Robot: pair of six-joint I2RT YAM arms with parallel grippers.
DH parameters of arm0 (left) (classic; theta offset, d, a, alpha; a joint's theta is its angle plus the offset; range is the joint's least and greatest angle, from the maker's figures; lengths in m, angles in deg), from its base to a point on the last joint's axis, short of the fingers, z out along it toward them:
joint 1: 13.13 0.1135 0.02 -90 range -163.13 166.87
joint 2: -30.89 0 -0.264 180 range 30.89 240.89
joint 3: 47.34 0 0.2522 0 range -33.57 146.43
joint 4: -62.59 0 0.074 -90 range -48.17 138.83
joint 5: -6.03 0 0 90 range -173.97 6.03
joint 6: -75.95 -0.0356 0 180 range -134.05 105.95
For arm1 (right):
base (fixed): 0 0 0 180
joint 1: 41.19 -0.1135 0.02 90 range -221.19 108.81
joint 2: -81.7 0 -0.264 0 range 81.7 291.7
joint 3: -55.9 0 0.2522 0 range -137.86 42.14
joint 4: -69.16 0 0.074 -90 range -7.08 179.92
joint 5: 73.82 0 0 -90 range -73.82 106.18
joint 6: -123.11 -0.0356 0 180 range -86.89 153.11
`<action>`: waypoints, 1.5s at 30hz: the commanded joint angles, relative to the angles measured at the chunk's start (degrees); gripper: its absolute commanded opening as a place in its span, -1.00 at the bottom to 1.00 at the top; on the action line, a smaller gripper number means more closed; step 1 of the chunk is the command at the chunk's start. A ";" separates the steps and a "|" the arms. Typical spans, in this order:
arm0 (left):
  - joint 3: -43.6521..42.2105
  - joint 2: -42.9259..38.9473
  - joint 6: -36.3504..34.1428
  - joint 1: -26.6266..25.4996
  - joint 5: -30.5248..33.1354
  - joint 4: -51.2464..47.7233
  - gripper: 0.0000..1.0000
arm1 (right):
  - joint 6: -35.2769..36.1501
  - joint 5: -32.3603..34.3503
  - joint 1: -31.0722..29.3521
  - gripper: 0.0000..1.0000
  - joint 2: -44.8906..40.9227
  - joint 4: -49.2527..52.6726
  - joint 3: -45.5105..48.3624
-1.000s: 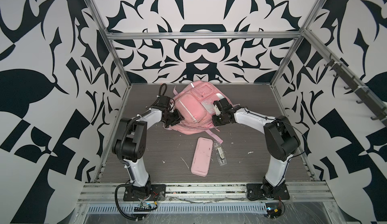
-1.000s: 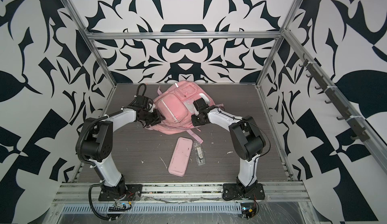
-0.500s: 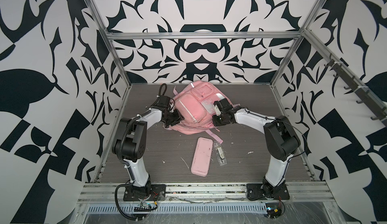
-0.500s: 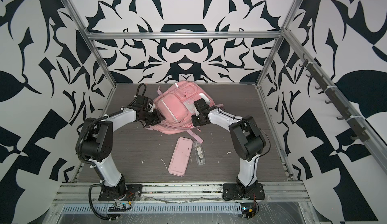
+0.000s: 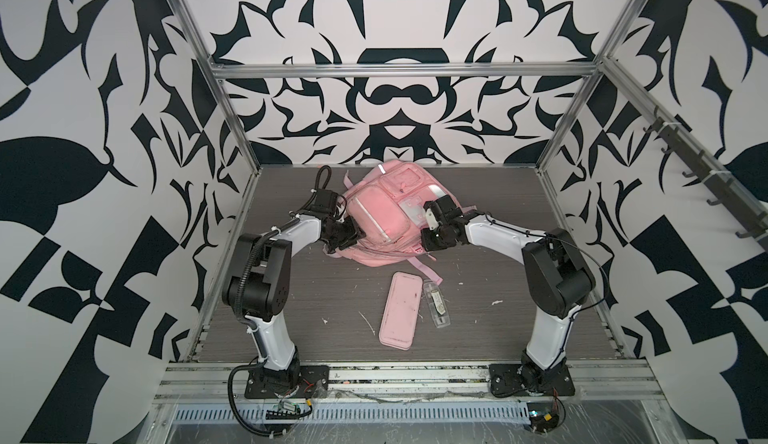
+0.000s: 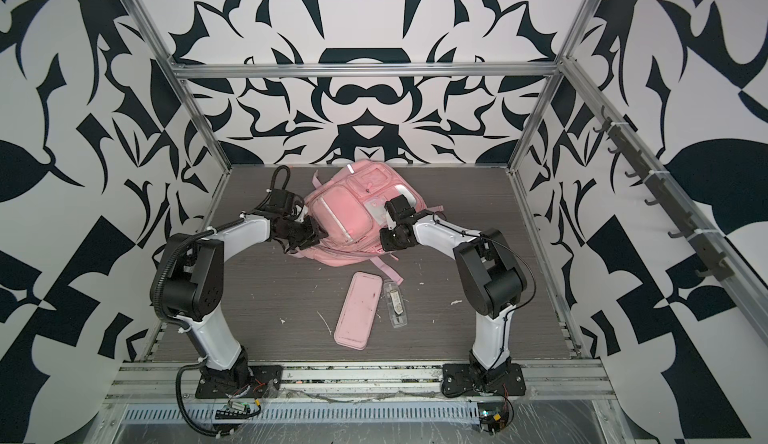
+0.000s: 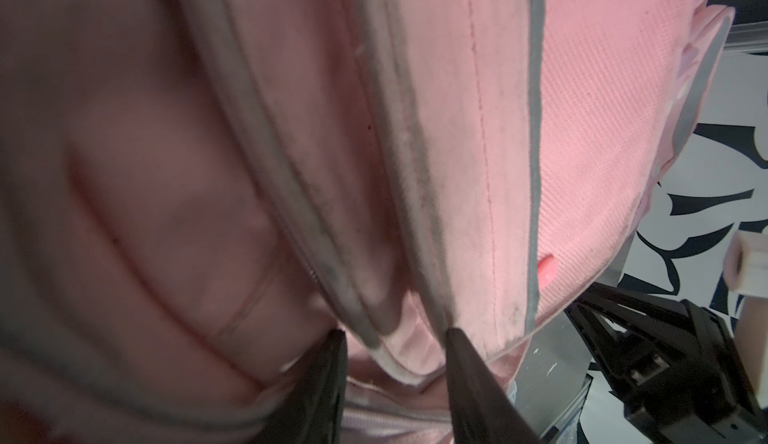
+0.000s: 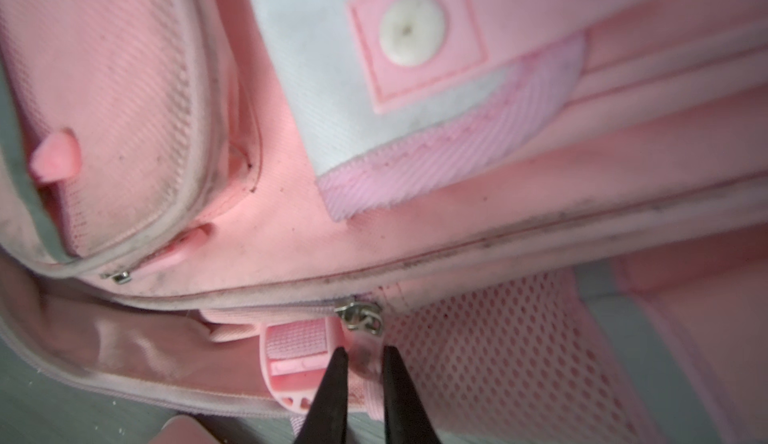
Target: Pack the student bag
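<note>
The left tool (image 7: 392, 336) is clamped on a fold of piped seam at the left side of the bag (image 5: 380, 213). The bag is laid front up at the back middle of the surface (image 5: 307, 296). At its right side, the right tool (image 8: 363, 352) is closed on a pink zip pull (image 8: 365, 359), just beside the metal slider (image 8: 360, 315).
</note>
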 commanded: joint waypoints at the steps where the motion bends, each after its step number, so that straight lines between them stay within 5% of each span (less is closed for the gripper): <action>1: -0.71 0.21 -0.04 0.29 -0.30 -2.20 -0.15 | -0.04 -0.51 0.21 -0.70 0.03 -0.63 0.49; 10: -0.32 0.49 -0.04 0.38 -0.46 -2.22 -0.15 | -0.03 0.36 0.28 -0.94 -1.91 0.22 0.93; 26: -1.38 0.26 0.18 0.99 -0.76 -1.10 -0.15 | 1.19 -1.95 -0.18 -0.96 -5.64 9.12 -1.91; 45: -2.66 -0.80 2.23 -0.06 -1.61 0.58 -0.15 | 2.03 -3.30 -10.13 -1.00 2.27 12.53 -11.82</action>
